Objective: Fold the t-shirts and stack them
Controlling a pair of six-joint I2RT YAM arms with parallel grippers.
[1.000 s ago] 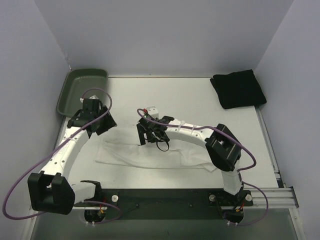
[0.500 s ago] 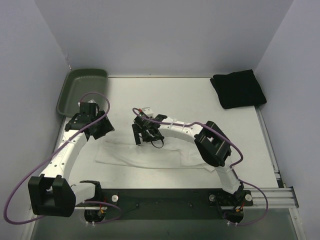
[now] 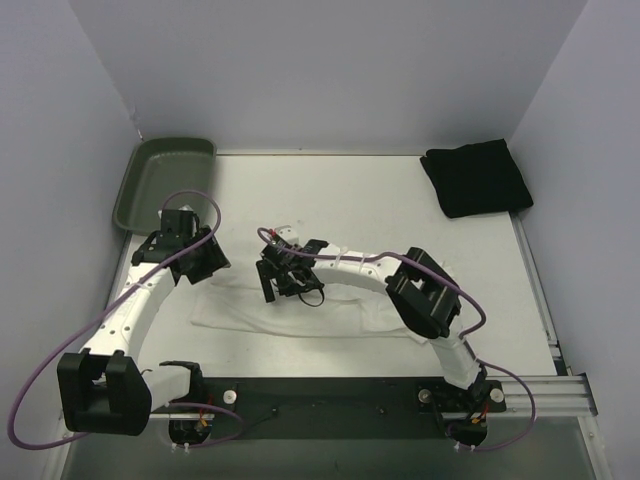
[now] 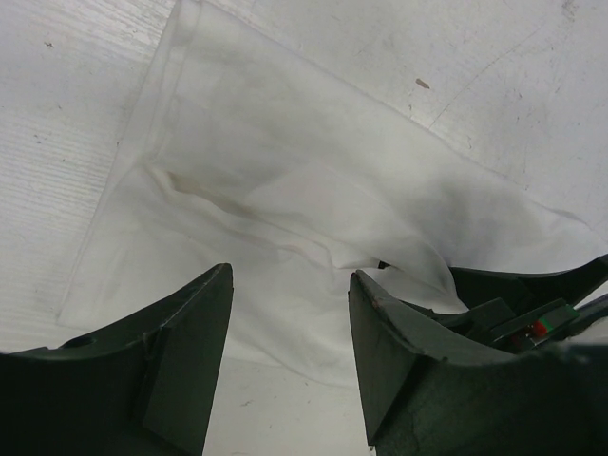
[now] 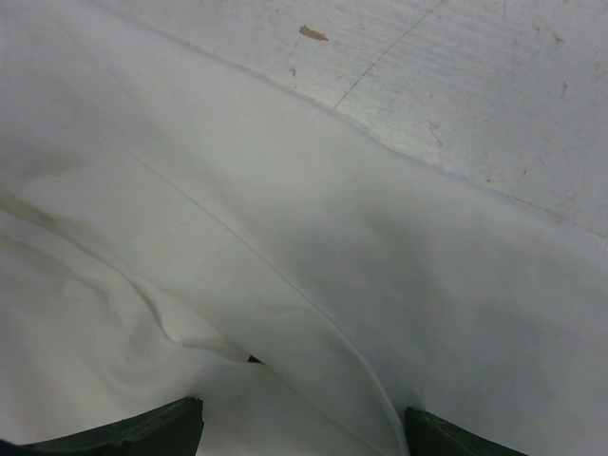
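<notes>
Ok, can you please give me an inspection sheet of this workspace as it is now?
Surface: white table, a few small marks.
Job's things: white t-shirt lying flat and creased, near the arms; black t-shirt folded at the far right corner.
Clutter: dark green tray at the far left corner, looks empty.
Hands: left hand open above the white t-shirt's left end; right hand open above its middle.
Cables: purple cables loop along both arms.
Surroundings: plain walls on three sides.

White t-shirt [image 3: 240,310] partly unseen beneath the right arm [image 3: 365,268].
</notes>
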